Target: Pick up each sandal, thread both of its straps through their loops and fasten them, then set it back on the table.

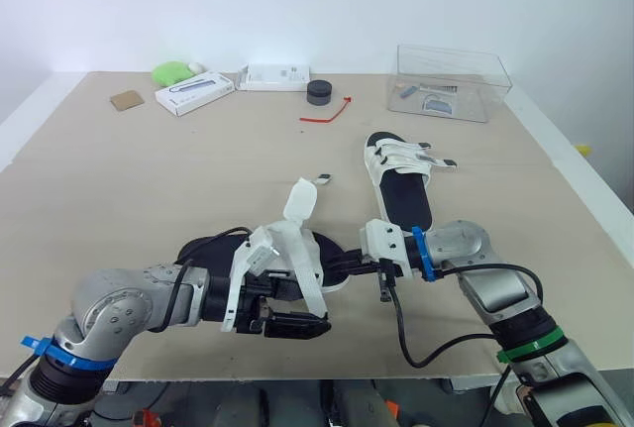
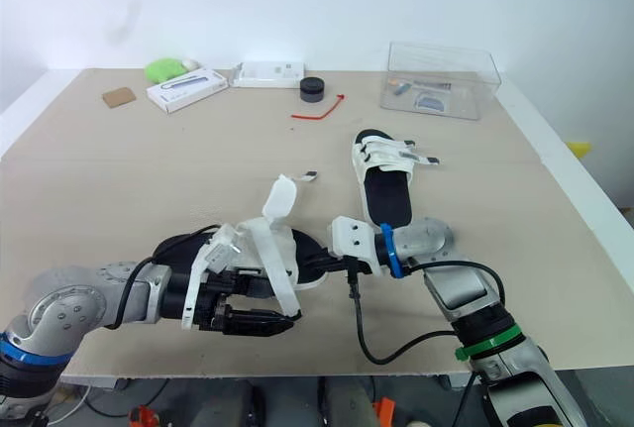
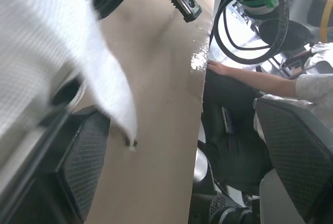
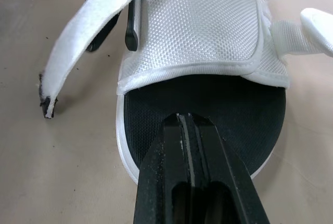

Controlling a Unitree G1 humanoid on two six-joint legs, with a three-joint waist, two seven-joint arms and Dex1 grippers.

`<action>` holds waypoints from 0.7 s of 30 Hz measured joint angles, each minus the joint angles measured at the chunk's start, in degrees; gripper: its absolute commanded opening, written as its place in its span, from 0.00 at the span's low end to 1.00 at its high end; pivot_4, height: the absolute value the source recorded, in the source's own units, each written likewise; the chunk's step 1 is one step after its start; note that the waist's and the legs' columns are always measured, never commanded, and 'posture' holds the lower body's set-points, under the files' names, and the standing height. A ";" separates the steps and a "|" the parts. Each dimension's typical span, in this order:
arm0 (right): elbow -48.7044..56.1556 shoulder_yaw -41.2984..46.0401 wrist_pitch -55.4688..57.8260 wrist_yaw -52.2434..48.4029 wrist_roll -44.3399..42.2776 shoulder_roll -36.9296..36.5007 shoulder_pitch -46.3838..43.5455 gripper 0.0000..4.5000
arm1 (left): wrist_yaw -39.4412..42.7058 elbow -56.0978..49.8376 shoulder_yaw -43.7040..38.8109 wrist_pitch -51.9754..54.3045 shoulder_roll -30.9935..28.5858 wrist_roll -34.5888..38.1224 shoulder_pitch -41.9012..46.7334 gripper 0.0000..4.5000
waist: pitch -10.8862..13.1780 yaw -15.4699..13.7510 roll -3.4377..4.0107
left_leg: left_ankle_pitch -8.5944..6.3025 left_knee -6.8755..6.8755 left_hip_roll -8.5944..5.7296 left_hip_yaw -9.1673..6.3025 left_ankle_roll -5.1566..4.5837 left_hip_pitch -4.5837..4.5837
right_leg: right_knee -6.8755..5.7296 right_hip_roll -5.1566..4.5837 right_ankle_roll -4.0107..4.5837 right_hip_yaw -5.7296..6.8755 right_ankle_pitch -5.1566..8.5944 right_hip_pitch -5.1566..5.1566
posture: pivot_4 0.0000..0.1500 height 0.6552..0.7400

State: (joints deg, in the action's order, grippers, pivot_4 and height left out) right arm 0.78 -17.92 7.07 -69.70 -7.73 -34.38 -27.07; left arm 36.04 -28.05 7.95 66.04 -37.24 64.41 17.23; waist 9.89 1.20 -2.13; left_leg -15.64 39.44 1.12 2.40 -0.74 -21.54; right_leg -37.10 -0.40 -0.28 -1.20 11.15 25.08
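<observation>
Near sandal (image 1: 297, 254) sits by the table (image 1: 149, 179) front edge, left gripper (image 1: 302, 306) spread around its loose strap (image 4: 78, 42), right gripper (image 4: 190, 122) pressed together over the insole, so I reckon one shove slides it off.

table (image 1: 119, 199) | near sandal (image 1: 295, 245) | far sandal (image 1: 401, 189) | clear bin (image 1: 453, 82) | red tie (image 1: 328, 113)

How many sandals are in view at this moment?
2. The near sandal is by the table's front edge, with a strap loose; the far sandal lies farther back, right of centre. None appears hidden.
</observation>
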 measured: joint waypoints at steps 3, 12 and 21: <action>0.01 0.00 0.01 0.02 0.00 0.00 0.00 0.00 | -0.60 0.31 -0.05 0.12 1.01 -0.06 0.01 0.48 | 0.00 0.00 0.00 | 0.00 -0.01 0.00 0.00 0.00 0.00 | 0.00 0.00 0.00 0.00 0.00 0.00 | 1.00 1.00; 0.01 0.00 -0.01 0.06 0.00 0.00 0.01 0.00 | 0.71 -0.20 -2.95 1.09 -0.87 3.42 -0.14 0.03 | 0.00 0.00 0.00 | 0.00 0.00 0.02 -0.01 0.00 0.01 | 0.00 0.01 0.02 0.02 0.01 0.00 | 1.00 1.00; 0.02 0.03 -0.09 -0.10 -0.05 -0.20 0.01 0.00 | 3.77 3.67 -10.76 6.84 -9.25 18.05 4.99 0.03 | 0.06 0.00 -0.08 | 0.00 -0.03 0.05 -0.04 0.00 -0.01 | 0.00 0.03 0.09 0.08 0.07 0.02 | 1.00 1.00</action>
State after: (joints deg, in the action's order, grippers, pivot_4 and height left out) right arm 0.80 -17.89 6.98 -69.79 -7.78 -34.58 -27.06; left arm 39.80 -24.37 -2.81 72.89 -46.49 82.46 22.22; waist 9.95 1.19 -2.21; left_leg -15.64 39.42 1.17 2.35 -0.74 -21.56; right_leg -37.10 -0.36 -0.19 -1.12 11.22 25.11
